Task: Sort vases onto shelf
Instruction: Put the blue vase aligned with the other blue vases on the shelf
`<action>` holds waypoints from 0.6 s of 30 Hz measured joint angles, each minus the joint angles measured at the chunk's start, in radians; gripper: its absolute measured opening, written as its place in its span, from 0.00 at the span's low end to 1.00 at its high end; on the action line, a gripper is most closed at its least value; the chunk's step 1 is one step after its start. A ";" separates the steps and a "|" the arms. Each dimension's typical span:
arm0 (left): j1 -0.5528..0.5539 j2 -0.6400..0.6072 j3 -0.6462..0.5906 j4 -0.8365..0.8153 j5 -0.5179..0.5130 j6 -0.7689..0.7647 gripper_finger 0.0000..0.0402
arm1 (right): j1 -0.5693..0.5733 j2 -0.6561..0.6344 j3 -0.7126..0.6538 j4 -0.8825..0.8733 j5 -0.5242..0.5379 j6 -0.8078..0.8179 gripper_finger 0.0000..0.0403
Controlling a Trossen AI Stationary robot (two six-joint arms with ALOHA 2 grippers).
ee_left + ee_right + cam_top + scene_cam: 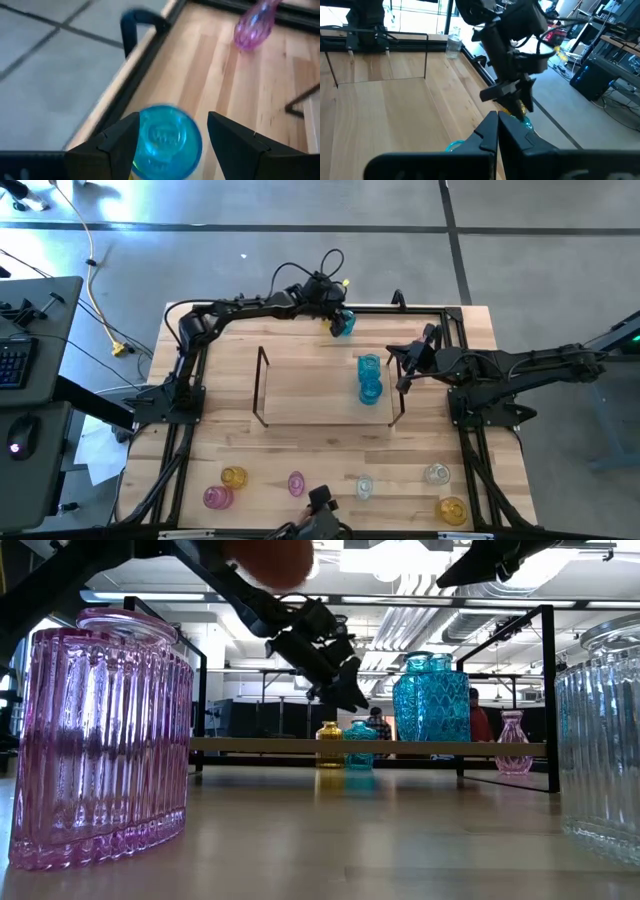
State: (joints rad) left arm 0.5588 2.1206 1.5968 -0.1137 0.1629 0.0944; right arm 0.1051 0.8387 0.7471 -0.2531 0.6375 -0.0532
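Above the table's far edge, left gripper (338, 320) straddles a blue vase (343, 323), fingers spread.

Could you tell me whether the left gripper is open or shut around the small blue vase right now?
Open. In the left wrist view, the left gripper has a finger on each side of the blue vase, with gaps showing.

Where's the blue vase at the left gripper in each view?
High view: blue vase at the table's far edge, at the left gripper.
Low view: behind the shelf, below the gripper.
Left wrist view: between the open fingers.
Right wrist view: cyan sliver.
Shared landmark: the left gripper.
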 joint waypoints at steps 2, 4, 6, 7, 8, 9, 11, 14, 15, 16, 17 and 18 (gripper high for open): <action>0.003 0.016 -0.001 0.007 0.004 0.013 0.56 | 0.000 0.000 0.000 0.001 0.000 0.000 0.00; 0.003 0.026 -0.001 0.001 0.008 0.021 0.56 | 0.000 0.000 0.000 0.001 -0.001 0.000 0.00; 0.005 0.033 -0.001 0.008 0.009 0.031 0.56 | 0.000 0.000 0.000 0.003 -0.003 0.000 0.00; 0.006 0.038 -0.001 0.008 0.009 0.038 0.56 | 0.000 0.000 0.000 0.003 -0.003 -0.004 0.00; 0.008 0.043 -0.001 0.010 0.010 0.040 0.56 | 0.000 0.000 0.000 0.004 -0.003 -0.007 0.00; 0.010 0.044 -0.001 0.008 0.012 0.042 0.56 | 0.000 0.000 0.000 0.004 -0.003 -0.007 0.00; 0.012 0.044 -0.001 0.007 0.012 0.041 0.56 | 0.000 0.000 0.000 0.004 -0.004 -0.008 0.00; 0.013 0.044 -0.001 0.017 0.012 0.042 0.56 | 0.000 0.000 0.000 0.004 -0.006 -0.008 0.00; 0.013 0.044 -0.001 0.018 0.012 0.046 0.56 | 0.000 0.000 0.000 0.004 -0.006 -0.008 0.00; 0.013 0.044 -0.001 0.023 0.012 0.048 0.56 | 0.000 0.000 0.000 0.004 -0.006 -0.008 0.00; 0.013 0.044 -0.001 0.028 0.011 0.049 0.55 | 0.000 0.000 0.000 0.004 -0.006 -0.008 0.00; 0.013 0.044 -0.001 0.032 0.012 0.050 0.55 | 0.000 0.000 0.000 0.004 -0.006 -0.008 0.00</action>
State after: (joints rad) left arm 0.5720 2.1647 1.5956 -0.0822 0.1747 0.1440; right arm 0.1051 0.8387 0.7471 -0.2489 0.6312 -0.0608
